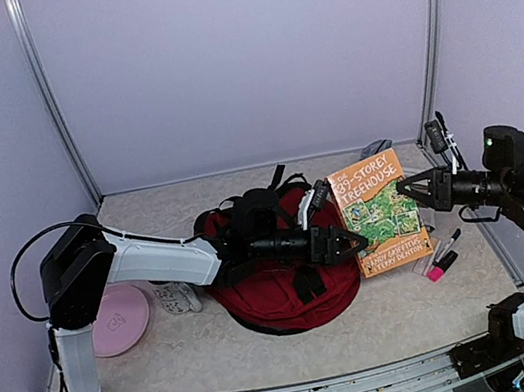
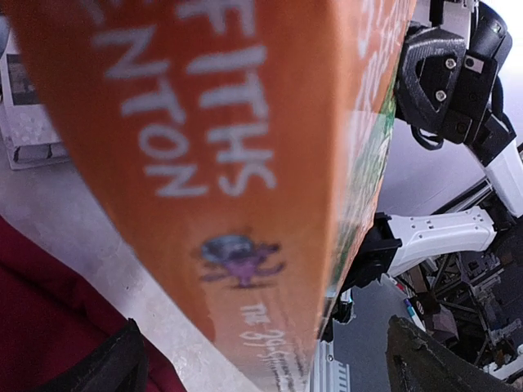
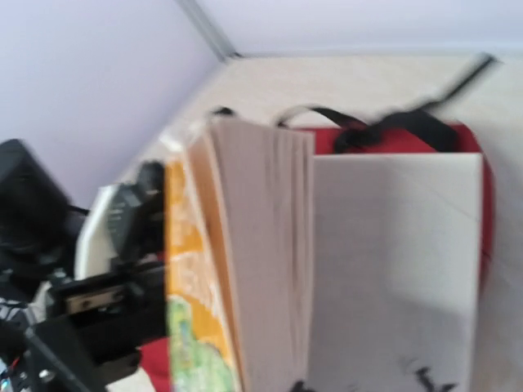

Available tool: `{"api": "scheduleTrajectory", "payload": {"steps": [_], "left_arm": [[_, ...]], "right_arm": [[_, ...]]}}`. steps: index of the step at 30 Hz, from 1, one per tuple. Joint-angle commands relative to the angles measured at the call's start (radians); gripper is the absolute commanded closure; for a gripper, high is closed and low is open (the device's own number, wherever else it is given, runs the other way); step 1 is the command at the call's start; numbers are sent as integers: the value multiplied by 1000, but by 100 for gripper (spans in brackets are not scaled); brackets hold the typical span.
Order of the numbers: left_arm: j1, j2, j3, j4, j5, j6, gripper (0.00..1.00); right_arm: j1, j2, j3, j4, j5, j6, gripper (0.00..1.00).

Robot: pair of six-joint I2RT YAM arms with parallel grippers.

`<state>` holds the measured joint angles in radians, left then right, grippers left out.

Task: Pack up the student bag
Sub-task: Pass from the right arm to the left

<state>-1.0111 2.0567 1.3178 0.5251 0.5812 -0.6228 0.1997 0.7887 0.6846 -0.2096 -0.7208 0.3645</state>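
Top external view: the student bag (image 1: 269, 291) lies flat at the centre of the table (image 1: 414, 306), dark red, with black straps bunched on top. My left arm reaches across it, and my left gripper (image 1: 357, 242) is at the lower left edge of the orange paperback book (image 1: 378, 211), which stands tilted just to the right of the bag. My right gripper (image 1: 405, 188) meets the book's upper right edge. A pink marker (image 1: 443, 269) lies near the book, and a pink plate (image 1: 116, 320) sits well off to the left. Left wrist view: the book's orange spine (image 2: 245, 163) runs between my fingers (image 2: 110, 367), which are spread to either side with a gap on each. The bag's red fabric (image 2: 41, 318) shows below. Right wrist view: the book (image 3: 261, 245) is fanned open, pages toward the camera, with the bag (image 3: 327, 140) behind it. I cannot tell how my right jaws are set.
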Motion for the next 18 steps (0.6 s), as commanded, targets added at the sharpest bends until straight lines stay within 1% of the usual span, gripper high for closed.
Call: {"api": "scheduleTrajectory", "payload": {"steps": [1, 3, 4, 6, 8, 9, 10, 11, 12, 14, 16, 17, 18], "left_arm": [[-4, 0, 13, 121, -14, -48, 1], [-12, -9, 15, 155, -1, -44, 4], [-18, -13, 19, 172, 7, -36, 7], [-32, -18, 38, 193, 25, -11, 16], [-43, -17, 62, 209, 45, 14, 29], [-44, -19, 62, 223, 50, 16, 37], [-44, -25, 56, 244, 53, 13, 48], [-43, -35, 43, 269, 52, 8, 61], [-43, -47, 26, 298, 50, 6, 76], [-44, -79, -10, 333, 39, 17, 99], [-47, -111, -27, 332, 34, 42, 100], [-48, -125, -32, 323, 34, 59, 100], [-51, -144, -34, 308, 32, 81, 100]], "right_arm": [[-5, -42, -21, 213, -202, 49, 100], [-5, -48, -37, 252, -222, 76, 100], [-4, -47, -43, 265, -234, 83, 100], [-4, -43, -56, 303, -256, 103, 100], [-5, -41, -67, 323, -271, 131, 100], [-4, -41, -69, 326, -277, 130, 100], [-4, -43, -70, 327, -280, 128, 100], [-3, -48, -70, 326, -278, 125, 100], [-5, -52, -70, 320, -273, 120, 100], [-4, -58, -68, 299, -261, 104, 100], [-4, -59, -65, 274, -240, 102, 100], [-4, -59, -62, 257, -223, 69, 100], [-4, -58, -54, 231, -195, 49, 97]]}}
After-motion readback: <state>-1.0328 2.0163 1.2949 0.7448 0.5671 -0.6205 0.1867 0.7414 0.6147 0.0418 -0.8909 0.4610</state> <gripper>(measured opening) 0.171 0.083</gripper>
